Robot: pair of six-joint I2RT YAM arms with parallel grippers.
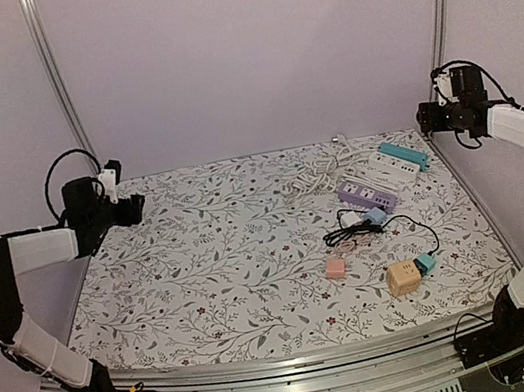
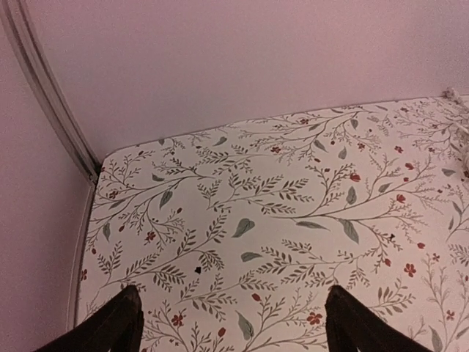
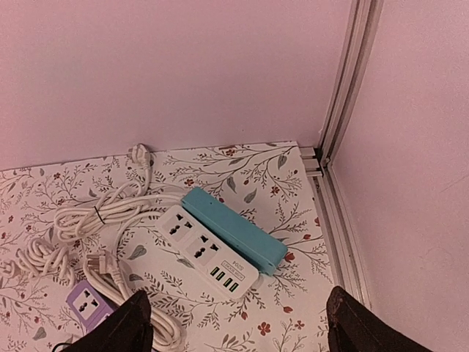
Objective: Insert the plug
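Top external: two power strips [image 1: 404, 157] [image 1: 366, 194], two cube adapters [image 1: 335, 267] [image 1: 403, 279]; left claw [image 1: 136, 207], right claw [image 1: 425, 117] released.

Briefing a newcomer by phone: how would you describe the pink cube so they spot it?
On the right half of the floral table, in front of the purple power strip, lie two small cubes. The pink cube is the left, smaller one; the tan cube has a teal plug attached.
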